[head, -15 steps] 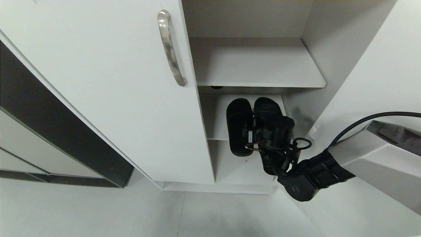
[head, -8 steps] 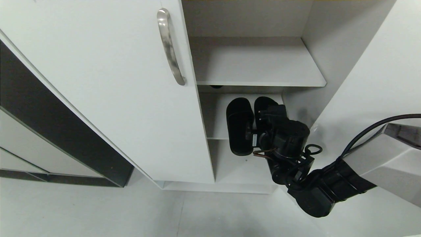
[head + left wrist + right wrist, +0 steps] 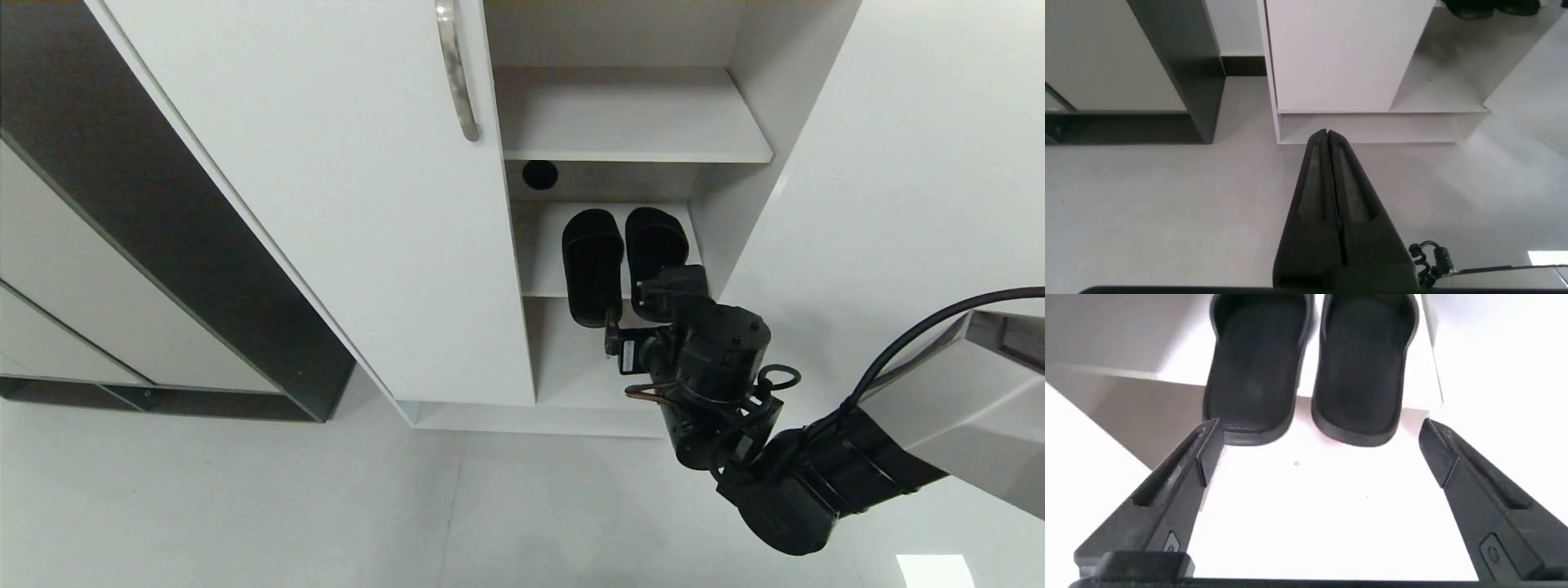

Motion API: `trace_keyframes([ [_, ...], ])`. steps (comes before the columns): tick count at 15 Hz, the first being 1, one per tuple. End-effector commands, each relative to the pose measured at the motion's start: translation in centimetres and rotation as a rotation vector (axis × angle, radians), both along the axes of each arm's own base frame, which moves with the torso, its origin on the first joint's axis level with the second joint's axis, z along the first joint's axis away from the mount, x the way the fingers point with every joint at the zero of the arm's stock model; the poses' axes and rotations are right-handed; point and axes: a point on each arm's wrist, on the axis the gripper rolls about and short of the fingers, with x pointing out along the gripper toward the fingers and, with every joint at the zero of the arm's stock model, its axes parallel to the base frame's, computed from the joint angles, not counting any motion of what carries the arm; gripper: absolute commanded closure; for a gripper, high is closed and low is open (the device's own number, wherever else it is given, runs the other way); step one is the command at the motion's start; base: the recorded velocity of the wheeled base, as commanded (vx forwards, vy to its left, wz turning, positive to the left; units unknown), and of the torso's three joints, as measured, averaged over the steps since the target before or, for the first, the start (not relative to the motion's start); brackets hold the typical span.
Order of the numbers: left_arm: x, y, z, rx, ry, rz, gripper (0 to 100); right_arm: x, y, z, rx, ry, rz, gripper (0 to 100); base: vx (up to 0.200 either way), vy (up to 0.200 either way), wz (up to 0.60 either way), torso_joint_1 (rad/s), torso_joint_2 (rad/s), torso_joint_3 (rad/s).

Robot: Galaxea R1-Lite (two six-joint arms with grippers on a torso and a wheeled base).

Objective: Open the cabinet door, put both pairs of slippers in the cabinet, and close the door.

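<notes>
slippers [image 3: 592, 265]: 1 black pair, side by side on the cabinet [image 3: 755, 73] middle shelf [image 3: 539, 245], heels overhanging its front edge
right tool [image 3: 637, 310]: wide open, empty, just in front of the heels, not touching
left tool [image 3: 1327, 143]: fingers pressed together, holding nothing, above the floor [image 3: 1167, 212] before the cabinet
right door [image 3: 898, 163]: swung open
left door [image 3: 326, 204]: shut

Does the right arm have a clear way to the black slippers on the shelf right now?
Probably yes. The right claw is open and faces the slippers, whose heels point toward it. Nothing stands between them, and the door is swung wide.
</notes>
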Motion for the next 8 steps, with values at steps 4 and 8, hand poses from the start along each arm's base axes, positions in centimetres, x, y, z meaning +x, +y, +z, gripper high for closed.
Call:
trace_keyframes([
  [4,0.01,0.00,-0.01,0.000,0.003,0.000,100,-0.09,-0.16,-0.30,-0.009,0.010,-0.002,0,0.000,0.000,0.00,0.000,0.00,0.000],
  [8,0.01,0.00,0.00,0.000,0.001,0.000,100,-0.15,-0.14,-0.37,-0.011,0.012,0.000,0,0.000,0.000,0.00,0.000,0.00,0.000],
])
